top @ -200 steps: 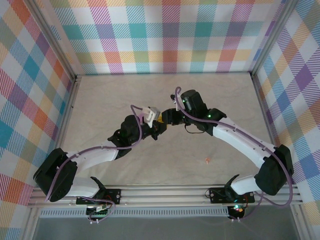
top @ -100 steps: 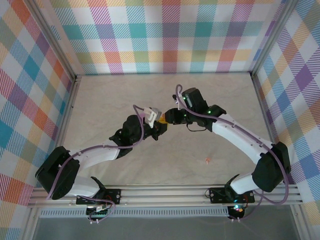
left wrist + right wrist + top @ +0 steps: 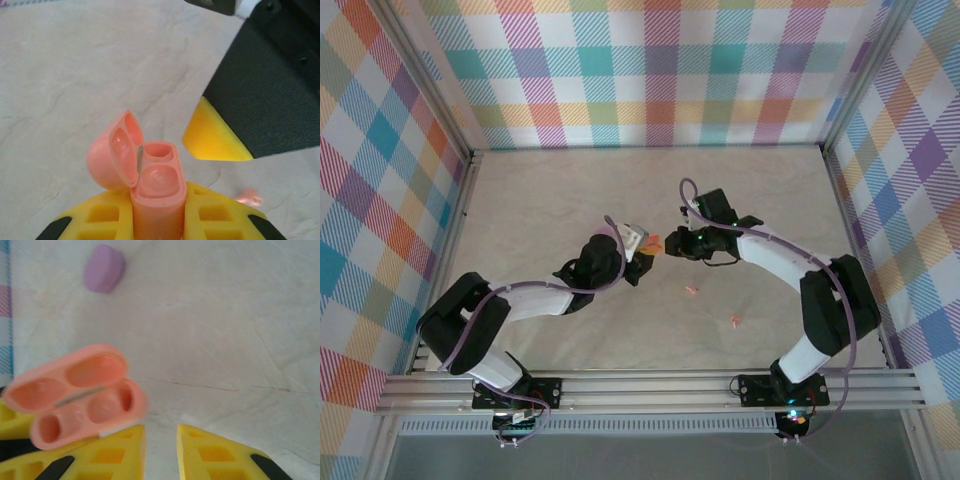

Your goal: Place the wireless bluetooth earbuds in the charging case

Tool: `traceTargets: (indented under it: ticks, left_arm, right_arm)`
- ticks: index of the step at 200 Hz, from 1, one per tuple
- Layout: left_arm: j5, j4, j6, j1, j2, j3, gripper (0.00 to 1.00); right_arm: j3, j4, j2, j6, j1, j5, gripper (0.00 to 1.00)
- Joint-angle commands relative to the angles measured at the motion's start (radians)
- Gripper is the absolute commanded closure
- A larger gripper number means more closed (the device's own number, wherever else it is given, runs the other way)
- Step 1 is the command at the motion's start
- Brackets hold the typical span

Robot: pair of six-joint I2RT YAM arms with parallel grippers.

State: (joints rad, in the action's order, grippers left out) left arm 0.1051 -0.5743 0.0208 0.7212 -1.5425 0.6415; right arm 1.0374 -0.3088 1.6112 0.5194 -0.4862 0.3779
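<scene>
Seen from above, the left gripper [image 3: 640, 248] and the right gripper [image 3: 671, 246] meet tip to tip. Two salmon earbuds [image 3: 691, 291] lie loose on the table [image 3: 540, 200] on the near side of the right jaws, the second bud [image 3: 734, 321] farther from them. The left wrist view makes the grip plain: the left jaws are clamped on the base of the salmon charging case [image 3: 156, 185], its lid swung open to the left, with one blurred bud beyond the right-hand finger. The right wrist view adds that the right jaws stand slightly parted, with bare table in the gap. The case sits just beside their left fingertip. Well ahead lies a lilac rounded piece [image 3: 103, 268]; I cannot tell if it is a case or a bud.
</scene>
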Motion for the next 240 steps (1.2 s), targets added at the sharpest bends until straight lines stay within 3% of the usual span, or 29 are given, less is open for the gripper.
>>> traceTargets:
  ticks: [1, 37, 57, 84, 132, 145, 184, 240]
  left_arm:
    - [-0.047, -0.076, -0.022, -0.017, -0.020, -0.022, 1.00]
    - [-0.044, -0.083, -0.025, -0.023, -0.018, -0.032, 1.00]
    - [-0.026, -0.078, -0.027, -0.022, -0.006, -0.035, 1.00]
    - [-0.006, -0.053, -0.029, -0.022, 0.022, -0.042, 1.00]
    - [0.048, -0.011, -0.045, -0.022, 0.082, -0.052, 1.00]
    - [0.061, 0.010, -0.053, -0.022, 0.098, -0.052, 1.00]
    - [0.080, 0.055, -0.071, -0.022, 0.154, -0.061, 1.00]
    - [0.085, 0.083, -0.072, -0.022, 0.220, -0.087, 1.00]
  right_arm:
    - [-0.019, 0.045, 0.006, 0.002, 0.024, 0.030, 0.76]
    - [-0.044, -0.061, -0.065, -0.037, 0.032, -0.060, 0.74]
    - [-0.069, -0.167, -0.142, -0.018, 0.034, -0.172, 0.70]
    - [-0.165, -0.286, -0.290, 0.125, 0.034, -0.253, 0.70]
    - [-0.403, -0.276, -0.542, 0.389, -0.035, -0.266, 0.75]
    - [-0.435, -0.251, -0.538, 0.439, -0.064, -0.271, 0.70]
    - [-0.492, -0.090, -0.435, 0.536, -0.134, -0.243, 0.69]
    - [-0.454, 0.009, -0.272, 0.469, -0.103, -0.278, 0.71]
